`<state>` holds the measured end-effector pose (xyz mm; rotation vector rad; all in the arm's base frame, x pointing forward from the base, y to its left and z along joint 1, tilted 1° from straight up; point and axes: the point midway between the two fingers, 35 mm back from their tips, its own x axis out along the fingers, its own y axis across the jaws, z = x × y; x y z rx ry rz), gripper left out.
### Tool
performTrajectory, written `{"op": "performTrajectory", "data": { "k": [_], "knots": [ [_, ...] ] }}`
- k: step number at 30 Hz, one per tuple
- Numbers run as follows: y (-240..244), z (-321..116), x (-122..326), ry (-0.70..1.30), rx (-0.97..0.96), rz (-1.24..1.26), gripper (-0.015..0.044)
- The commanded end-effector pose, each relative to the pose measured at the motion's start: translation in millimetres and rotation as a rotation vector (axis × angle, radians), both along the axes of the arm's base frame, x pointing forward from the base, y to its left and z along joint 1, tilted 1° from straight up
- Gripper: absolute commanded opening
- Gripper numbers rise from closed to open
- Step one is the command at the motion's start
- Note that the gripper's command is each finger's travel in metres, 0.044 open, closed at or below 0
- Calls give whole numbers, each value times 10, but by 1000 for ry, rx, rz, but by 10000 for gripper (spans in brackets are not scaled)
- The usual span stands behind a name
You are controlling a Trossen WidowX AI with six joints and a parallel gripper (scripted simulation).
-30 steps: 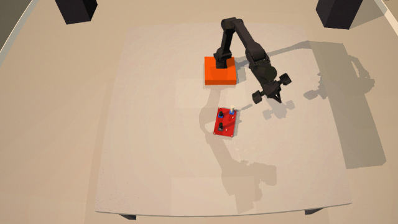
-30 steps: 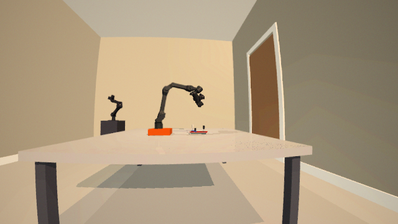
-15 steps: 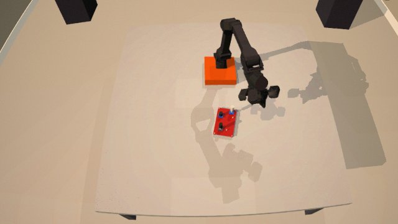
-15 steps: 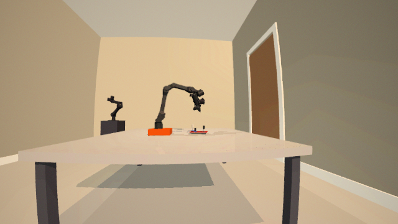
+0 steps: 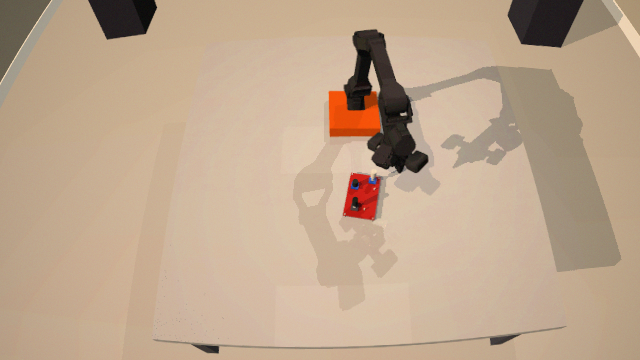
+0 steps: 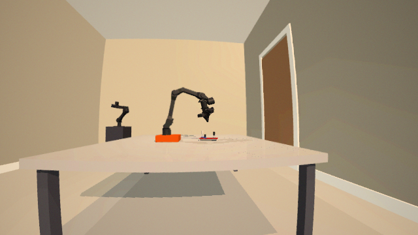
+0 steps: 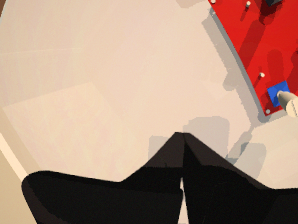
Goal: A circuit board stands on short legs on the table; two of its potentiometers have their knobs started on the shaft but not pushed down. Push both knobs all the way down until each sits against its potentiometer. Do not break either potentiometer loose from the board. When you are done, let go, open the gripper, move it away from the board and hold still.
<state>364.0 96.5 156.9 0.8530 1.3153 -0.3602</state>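
Circuit board (image 5: 361, 194) (image 6: 213, 138) (image 7: 252, 37), one, red: set on the table (image 5: 240, 250) (image 6: 163, 166) (image 7: 100, 75), near the orange block (image 5: 354, 117) (image 6: 168, 138) but apart from it.

White knob (image 5: 373, 173) (image 6: 202, 132) (image 7: 291, 106), one: carried upright above a blue base (image 5: 373, 180) (image 7: 278, 93), close to a board corner.

Tall black knob (image 5: 355, 201) (image 6: 213, 133), one: raised well above the board's face, at the end farther from the orange block.

Short black knob (image 5: 355, 183) (image 6: 205, 136), one: placed on the same end as the white knob, and seated lower than the other two. Whether any knob is pushed fully home cannot be told.

Black arm (image 5: 382, 60) (image 6: 173, 104), one: mounted on the orange block, arched high, its outer end bent downward.

Gripper (image 5: 399, 170) (image 6: 208, 121) (image 7: 181, 139), one: clenched, fingertips together, nothing grasped; held above the table, beside the white knob's corner in the top view. Neither the board nor any knob is touched.
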Motion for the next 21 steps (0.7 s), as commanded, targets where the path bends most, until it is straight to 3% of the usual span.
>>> {"op": "performTrajectory", "data": {
  "k": [1,14,21],
  "knots": [
    [-146,-114,-97,73,-27,-104,0],
    [-586,-369,-453,280,-133,-446,0],
    [-606,-404,-471,289,-139,-463,0]
  ]
}}
